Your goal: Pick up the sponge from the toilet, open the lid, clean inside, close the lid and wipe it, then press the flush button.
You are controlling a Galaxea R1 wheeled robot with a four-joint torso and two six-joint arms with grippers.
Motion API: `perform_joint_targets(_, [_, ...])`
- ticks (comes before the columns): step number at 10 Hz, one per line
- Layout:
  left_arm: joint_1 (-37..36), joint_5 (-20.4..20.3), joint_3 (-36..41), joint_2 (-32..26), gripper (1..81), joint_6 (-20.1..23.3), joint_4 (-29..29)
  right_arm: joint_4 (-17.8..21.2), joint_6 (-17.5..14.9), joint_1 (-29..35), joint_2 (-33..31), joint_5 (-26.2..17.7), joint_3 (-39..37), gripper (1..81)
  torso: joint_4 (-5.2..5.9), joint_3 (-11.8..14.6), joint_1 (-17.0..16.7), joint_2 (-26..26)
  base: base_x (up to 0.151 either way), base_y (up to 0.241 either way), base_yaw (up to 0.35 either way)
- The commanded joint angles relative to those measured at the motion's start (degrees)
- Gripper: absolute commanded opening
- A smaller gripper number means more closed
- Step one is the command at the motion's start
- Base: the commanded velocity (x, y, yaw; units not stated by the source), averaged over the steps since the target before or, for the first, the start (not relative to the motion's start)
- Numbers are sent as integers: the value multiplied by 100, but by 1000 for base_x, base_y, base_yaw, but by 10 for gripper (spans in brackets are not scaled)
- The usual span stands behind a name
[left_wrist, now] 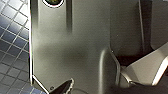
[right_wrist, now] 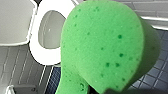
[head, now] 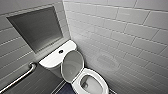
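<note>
Toilet (head: 100,80) sits in the corner in the head view, white, w/ tiled walls (head: 130,30) on both sides. Its lid (head: 72,65) is up, greyish inner face toward me, leaning back against the tank. The seat (head: 79,88) is down and the bowl is open, pale inside. The flush button (head: 60,51) is a small dark round spot in the middle of the tank top (head: 50,59). Above the tank I see a recessed grey niche (head: 37,26) in the wall. A metal grab bar (head: 21,76) runs along the wall beside the tank. A strip of dark floor (head: 63,89) shows near the toilet base.

Left wrist view: mostly the robot's own dark plate (left_wrist: 75,50), w/ floor of small dark blue tiles off to one side. Left tool (left_wrist: 65,87) is just a dark tip at the picture's edge. I can't tell whether it's released or clenched.

Right wrist view: the sponge (right_wrist: 107,47) is right up close, bright green w/ small pores and a rounded end. It hangs in the air, apart from the toilet, and the right tool (right_wrist: 105,91) is clenched on its narrower end, a dark bit of it showing under the green. Beyond the sponge I see the open bowl, the white seat ring and the raised lid beside it, w/ dark blue floor tiles on the other side. The sponge isn't touching bowl, seat or lid.
</note>
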Motion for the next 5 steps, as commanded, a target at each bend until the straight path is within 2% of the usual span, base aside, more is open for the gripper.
perform_joint_targets(1, [8,446,38,-65,811,10,-110,-13,14,700,21,-746,123,10,0,0,0,0,0,0,0])
perform_joint_targets(4, [8,446,38,-48,811,1,-127,-48,5,1218,417,-1291,79,10,0,0,0,2,0,0,0])
perform_joint_targets(5, [8,446,12,-39,811,9,-127,-48,5,1341,531,-1344,61,10,0,-158,0,2,0,0,0])
